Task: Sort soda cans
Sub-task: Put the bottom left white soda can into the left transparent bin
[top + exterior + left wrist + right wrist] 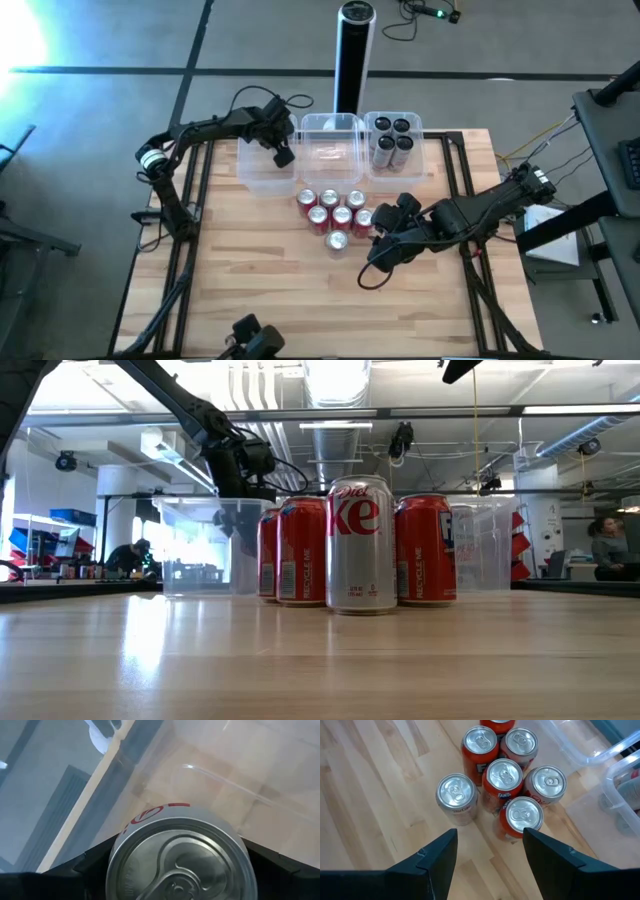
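A: Where was the left pincer?
B: Over the left tub at the far side of the bench. Its wrist view showed a silver can between its dark fingers, top toward the camera, with the tub's clear wall and floor beyond. The fingers stood wide, one at each side of the can; whether they gripped it I couldn't tell.

A: And the right pincer?
B: Over the bench just right of the cluster, fingers parted and holding nothing.

A: The cans?
B: A tight cluster of red cans stood mid-bench before the tubs, with one silver Diet Coke can at its near edge. Four silver cans sat in the right tub. The middle tub held no cans that I could see.
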{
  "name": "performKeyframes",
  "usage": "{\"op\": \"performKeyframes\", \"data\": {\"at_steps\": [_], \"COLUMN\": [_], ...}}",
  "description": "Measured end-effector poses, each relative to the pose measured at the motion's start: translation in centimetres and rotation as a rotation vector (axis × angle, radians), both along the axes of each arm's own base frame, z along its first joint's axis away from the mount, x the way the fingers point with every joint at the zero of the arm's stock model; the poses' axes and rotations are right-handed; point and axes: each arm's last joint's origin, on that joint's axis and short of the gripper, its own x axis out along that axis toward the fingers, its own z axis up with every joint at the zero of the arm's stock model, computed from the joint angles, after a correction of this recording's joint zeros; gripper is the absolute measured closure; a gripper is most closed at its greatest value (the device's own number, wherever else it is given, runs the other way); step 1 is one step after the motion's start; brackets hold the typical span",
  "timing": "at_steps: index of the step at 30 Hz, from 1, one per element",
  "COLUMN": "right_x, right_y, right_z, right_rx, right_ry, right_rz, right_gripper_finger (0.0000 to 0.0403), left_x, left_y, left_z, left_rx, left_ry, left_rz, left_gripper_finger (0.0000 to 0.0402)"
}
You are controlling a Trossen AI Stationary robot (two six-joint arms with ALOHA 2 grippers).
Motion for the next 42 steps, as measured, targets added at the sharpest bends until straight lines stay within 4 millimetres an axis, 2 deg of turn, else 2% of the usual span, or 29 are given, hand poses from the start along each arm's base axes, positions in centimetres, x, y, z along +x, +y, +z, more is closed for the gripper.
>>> {"op": "performKeyframes", "data": {"at_steps": [14, 20, 26, 37, 42], "right_x": [0.0, 0.0, 0.0, -0.2, -0.2], "right_y": [0.0, 0.0, 0.0, 0.4, 0.4], "right_z": [0.0, 0.0, 0.0, 0.0, 0.0], "right_rx": [-0.01, -0.013, -0.014, 0.0, -0.013], "right_ry": [0.007, 0.009, 0.008, 0.002, 0.007], "right_rz": [0.019, 0.026, 0.025, 0.018, 0.035], "right_gripper_finger": [0.0183, 0.0183, 0.0184, 0.0175, 0.0175], "left_x": [-0.3, -0.2, 0.1, 0.4, 0.4], "left_y": [-0.3, -0.3, 0.0, 0.5, 0.4], "left_z": [0.5, 3.1, 4.0, 2.4, 2.3], "left_rx": [-0.014, 0.012, 0.035, 0.015, 0.009], "left_ry": [-0.001, -0.046, -0.069, -0.022, -0.018], "left_rz": [0.001, -0.002, 0.006, 0.023, 0.026], "left_gripper_finger": [0.0086, 0.0086, 0.0086, 0.0086, 0.0086]}}
